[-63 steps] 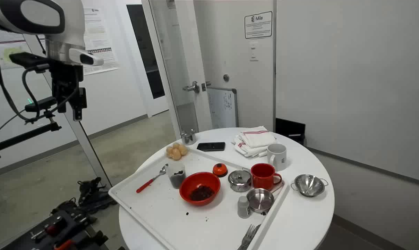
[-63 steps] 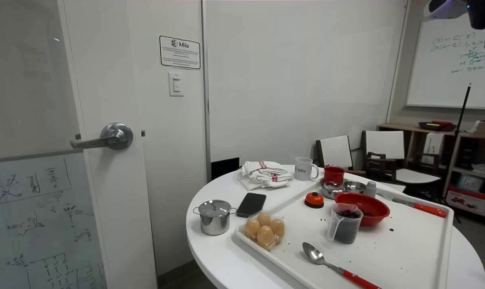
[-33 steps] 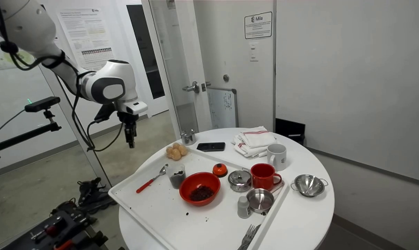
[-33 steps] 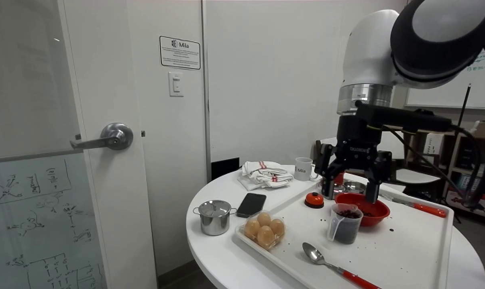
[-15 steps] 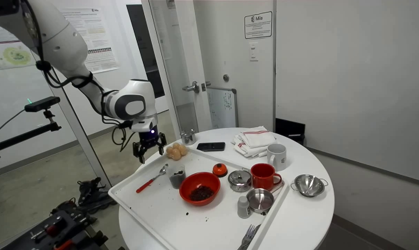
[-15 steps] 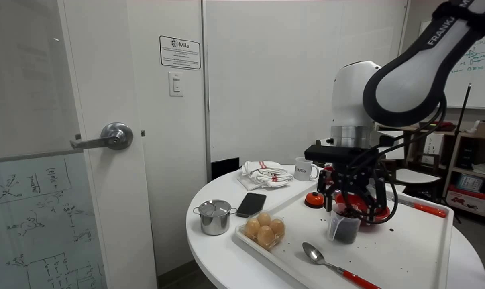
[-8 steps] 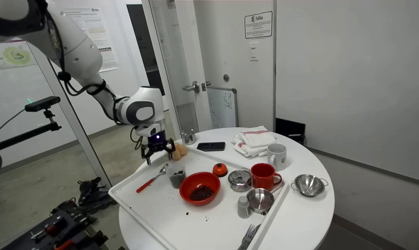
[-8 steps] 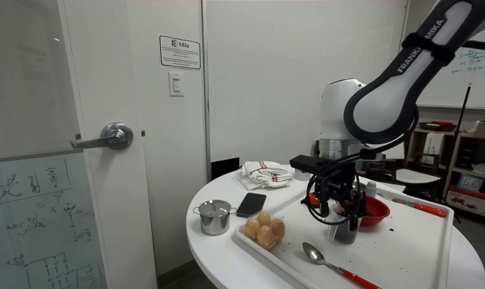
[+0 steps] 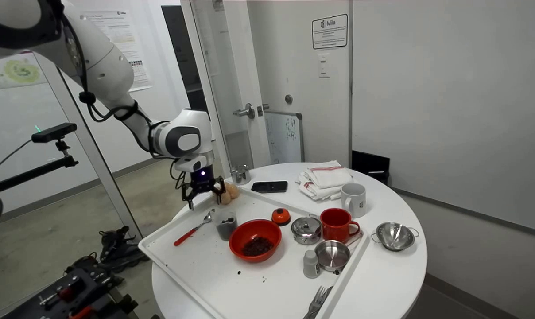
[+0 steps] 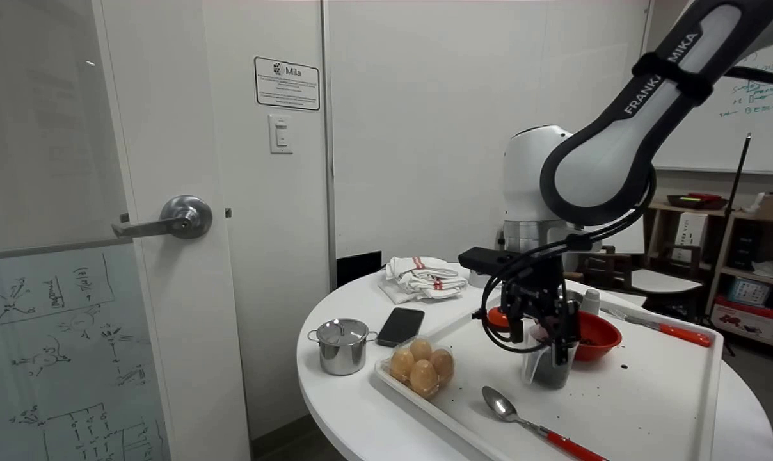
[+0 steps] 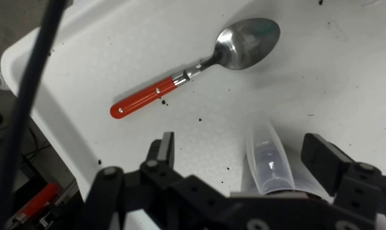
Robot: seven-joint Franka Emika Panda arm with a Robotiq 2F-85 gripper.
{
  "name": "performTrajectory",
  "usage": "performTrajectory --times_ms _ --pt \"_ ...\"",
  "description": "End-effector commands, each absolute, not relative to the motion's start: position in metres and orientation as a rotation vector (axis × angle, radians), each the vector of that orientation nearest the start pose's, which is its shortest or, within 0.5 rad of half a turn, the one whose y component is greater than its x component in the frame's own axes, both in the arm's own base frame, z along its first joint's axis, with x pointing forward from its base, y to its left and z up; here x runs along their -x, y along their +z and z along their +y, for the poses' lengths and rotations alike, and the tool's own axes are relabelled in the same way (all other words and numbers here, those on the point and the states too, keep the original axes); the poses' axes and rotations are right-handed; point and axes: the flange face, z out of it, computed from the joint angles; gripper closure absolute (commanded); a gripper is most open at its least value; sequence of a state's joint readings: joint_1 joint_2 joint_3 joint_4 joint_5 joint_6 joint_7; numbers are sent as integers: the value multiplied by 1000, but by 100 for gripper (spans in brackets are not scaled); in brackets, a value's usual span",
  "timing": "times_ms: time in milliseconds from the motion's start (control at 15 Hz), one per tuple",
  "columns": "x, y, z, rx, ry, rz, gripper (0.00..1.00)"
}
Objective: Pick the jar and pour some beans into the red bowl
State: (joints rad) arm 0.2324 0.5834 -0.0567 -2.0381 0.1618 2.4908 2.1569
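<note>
The jar [image 9: 226, 228] is a clear plastic measuring cup with a handle, upright on the tray and holding dark beans. In an exterior view my gripper's fingers partly cover the jar [image 10: 551, 376]. The red bowl [image 9: 245, 229] stands beside it with some dark beans in the bottom; it also shows in an exterior view [image 10: 603, 333]. My gripper [image 9: 205, 204] is open and empty, above the tray on the spoon's side of the jar. In the wrist view the jar's handle [image 11: 271, 159] appears between the open fingers [image 11: 244, 155], closer to the right finger. The jar's body is mostly hidden behind the gripper there.
A red-handled spoon [image 11: 145, 99] lies beside the jar. Several eggs in a clear pack [image 10: 423, 368] sit at the tray's corner. An orange timer [image 9: 281, 216], lidded metal pot [image 9: 306, 230], red mug [image 9: 336, 225], metal pan [image 9: 332, 254] and grey shaker [image 9: 311, 265] stand past the bowl.
The arm has come in from high up and away from the table, lowering and turning the gripper towards the jar. Over the last half second it has shifted only slightly. The objects have not moved.
</note>
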Motion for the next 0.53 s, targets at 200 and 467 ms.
performTrajectory --times_ms 200,467 --pt "-572 153 89 1858 195 2642 0" --pt "-575 150 63 1885 206 2623 0"
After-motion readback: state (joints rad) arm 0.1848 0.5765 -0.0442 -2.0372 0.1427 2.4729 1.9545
